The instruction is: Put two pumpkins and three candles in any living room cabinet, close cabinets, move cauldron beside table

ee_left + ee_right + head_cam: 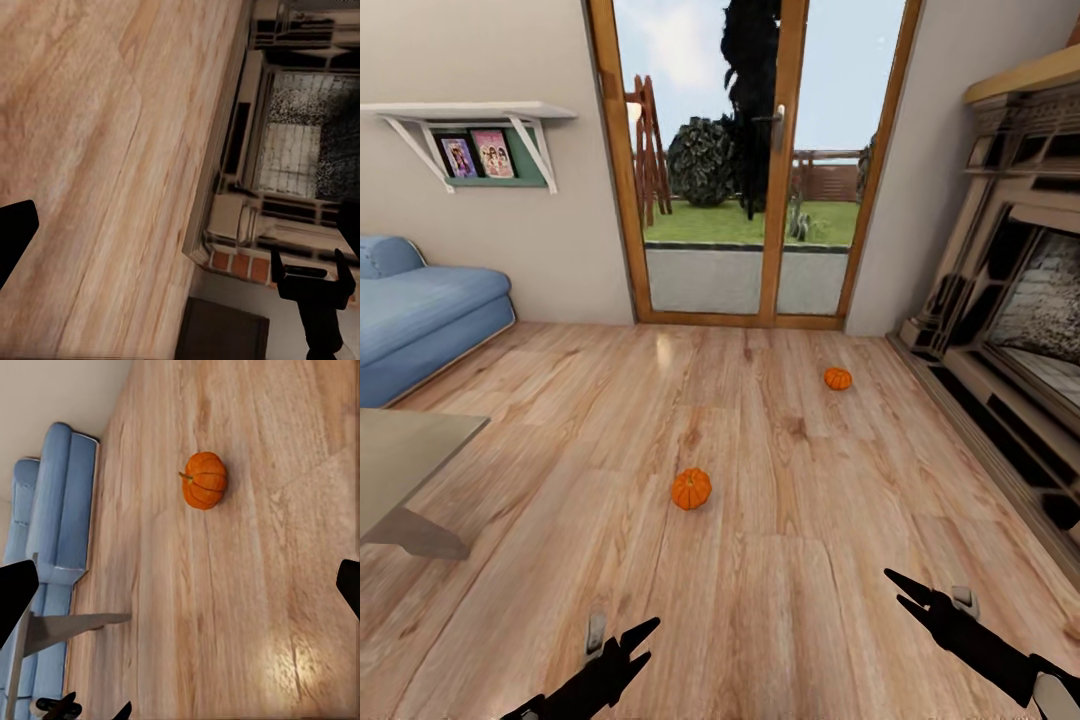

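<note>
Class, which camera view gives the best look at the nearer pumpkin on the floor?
The right wrist view: the nearer pumpkin is large there, with ribs and stem plain against the floor. The head view shows it smaller, mid-floor, ahead of both arms. The left wrist view looks at floor and fireplace instead.

A blue sofa, wall shelf, glass doors and brick fireplace edge the floor.
</note>
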`<state>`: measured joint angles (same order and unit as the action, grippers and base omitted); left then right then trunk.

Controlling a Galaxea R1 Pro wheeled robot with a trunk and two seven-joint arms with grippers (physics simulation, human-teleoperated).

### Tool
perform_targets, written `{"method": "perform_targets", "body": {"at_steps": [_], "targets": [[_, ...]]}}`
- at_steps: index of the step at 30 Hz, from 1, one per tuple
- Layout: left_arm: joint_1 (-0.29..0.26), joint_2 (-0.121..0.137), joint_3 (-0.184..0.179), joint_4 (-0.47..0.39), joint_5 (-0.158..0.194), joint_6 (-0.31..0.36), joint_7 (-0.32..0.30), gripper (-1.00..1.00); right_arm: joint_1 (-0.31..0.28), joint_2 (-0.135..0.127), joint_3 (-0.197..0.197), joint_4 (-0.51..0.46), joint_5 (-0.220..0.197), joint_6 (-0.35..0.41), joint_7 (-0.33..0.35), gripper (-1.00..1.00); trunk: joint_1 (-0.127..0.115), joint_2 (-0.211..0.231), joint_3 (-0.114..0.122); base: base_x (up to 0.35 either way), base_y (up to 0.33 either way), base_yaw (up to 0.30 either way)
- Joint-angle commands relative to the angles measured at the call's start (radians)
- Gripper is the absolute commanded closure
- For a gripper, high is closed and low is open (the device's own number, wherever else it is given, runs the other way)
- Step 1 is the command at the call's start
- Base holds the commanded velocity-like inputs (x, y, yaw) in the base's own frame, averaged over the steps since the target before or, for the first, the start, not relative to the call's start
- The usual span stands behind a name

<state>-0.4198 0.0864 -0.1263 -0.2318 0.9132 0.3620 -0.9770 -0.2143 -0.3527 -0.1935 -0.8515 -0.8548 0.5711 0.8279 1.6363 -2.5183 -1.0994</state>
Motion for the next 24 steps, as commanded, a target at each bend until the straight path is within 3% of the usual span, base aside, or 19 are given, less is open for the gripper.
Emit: {"method": "perform_targets", "body": {"at_steps": [1,5,9,15,24], "targets": [[-0.002,0.001,-0.006,-0.003,0.013,0.012,0.000,-1.00,0.000,0.000,-0.001,0.000,-0.006,0.007,0.000,-1.00,0.000,-0.001,-0.005,0.000,0.000,0.000],[-0.074,0.024,-0.003,-0.003,0.020,0.060,0.003,-1.00,0.000,0.000,-0.001,0.000,-0.006,0.007,0.000,-1.00,0.002,-0.002,-0.020,0.000,0.000,0.000],[-0.105,0.031,-0.001,0.001,0.020,0.080,0.021,-1.00,0.000,0.000,-0.008,0.000,-0.006,0.007,0.000,-1.00,0.004,-0.003,-0.036,0.000,0.000,0.000],[-0.114,0.033,-0.003,0.002,0.018,0.076,0.046,-1.00,0.000,-0.001,-0.014,0.000,-0.006,0.007,0.015,-1.00,0.006,-0.004,-0.059,0.000,0.000,0.000],[-0.115,0.033,-0.005,-0.003,0.008,0.061,0.035,-1.00,0.000,-0.010,-0.015,0.000,-0.005,0.007,0.064,-1.00,0.011,-0.006,-0.094,0.000,0.000,0.000]]}}
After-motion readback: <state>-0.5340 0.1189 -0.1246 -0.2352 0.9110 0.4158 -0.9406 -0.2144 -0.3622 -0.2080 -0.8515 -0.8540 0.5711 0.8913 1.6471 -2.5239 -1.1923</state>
